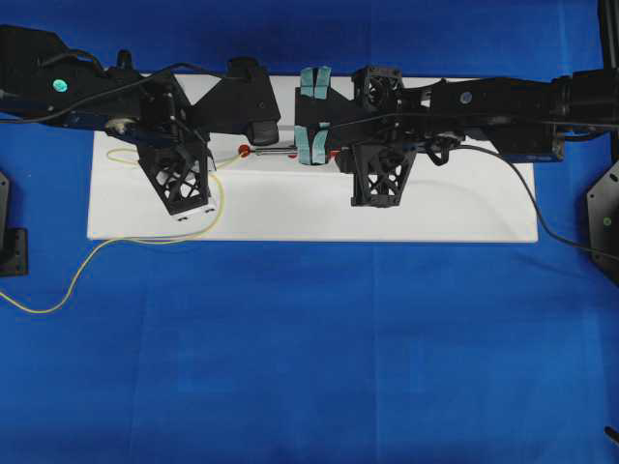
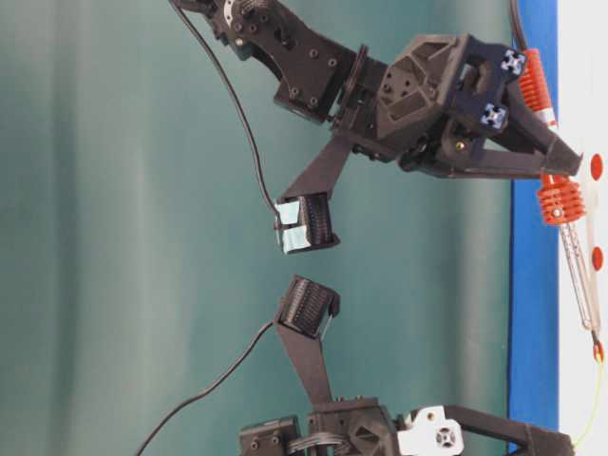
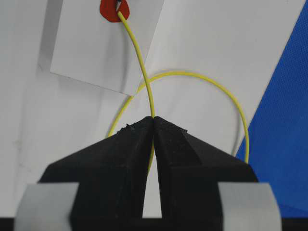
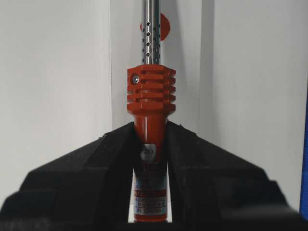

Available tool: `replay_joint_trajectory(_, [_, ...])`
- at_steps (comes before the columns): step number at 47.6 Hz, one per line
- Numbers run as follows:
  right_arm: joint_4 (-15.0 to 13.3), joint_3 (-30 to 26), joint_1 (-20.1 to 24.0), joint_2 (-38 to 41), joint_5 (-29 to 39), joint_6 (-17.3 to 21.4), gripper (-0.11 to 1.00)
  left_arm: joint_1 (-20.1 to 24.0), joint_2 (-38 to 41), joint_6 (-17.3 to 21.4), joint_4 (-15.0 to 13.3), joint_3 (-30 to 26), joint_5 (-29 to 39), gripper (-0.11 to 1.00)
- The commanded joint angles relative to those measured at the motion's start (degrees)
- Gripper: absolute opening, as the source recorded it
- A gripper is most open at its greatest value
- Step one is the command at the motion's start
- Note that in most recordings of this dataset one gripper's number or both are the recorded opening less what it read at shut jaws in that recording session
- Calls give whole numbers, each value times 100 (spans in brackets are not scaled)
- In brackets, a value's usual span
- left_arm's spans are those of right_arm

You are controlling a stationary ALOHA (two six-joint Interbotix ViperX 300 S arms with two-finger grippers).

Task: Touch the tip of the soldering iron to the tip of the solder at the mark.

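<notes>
My right gripper (image 4: 150,126) is shut on the red-orange handle of the soldering iron (image 4: 150,91), whose silver shaft points away over the white board. In the table-level view the iron (image 2: 560,202) lies low along the board, its dark tip (image 2: 597,348) at a red mark. My left gripper (image 3: 153,118) is shut on the thin yellow solder (image 3: 139,57). The solder's free end rests on the red mark (image 3: 111,12), where a small dark point meets it. Behind the left jaws the solder loops away in a wide curve (image 3: 231,98).
A white board (image 1: 435,208) lies on blue cloth (image 1: 309,348), with a white paper sheet (image 3: 91,53) under the mark. Loose solder (image 1: 58,295) trails off the board's left edge. The iron's black cord (image 1: 530,198) runs right. Two more red marks (image 2: 596,166) (image 2: 598,257) dot the board.
</notes>
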Motion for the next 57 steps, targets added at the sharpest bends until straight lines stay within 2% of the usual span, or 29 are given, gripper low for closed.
replay_joint_trajectory(1, [-9,-141,9,-70,-26,-9,6,0,-79,0,18,-132,-18,1])
replay_joint_trajectory(15, [-9,-132,9,-70,-44,0,6,-35,-202,0,18,-79,-62,1])
replay_joint_trajectory(22, [-9,-132,9,-70,-44,0,6,-202,-396,0,18,-70,-62,1])
replay_joint_trajectory(45, [-18,-123,9,-79,-62,0,6,-220,-1441,-53,18,712,-114,1])
replay_joint_trajectory(57, [-53,-123,9,-141,-79,18,6,-220,-1529,-255,18,809,-255,1])
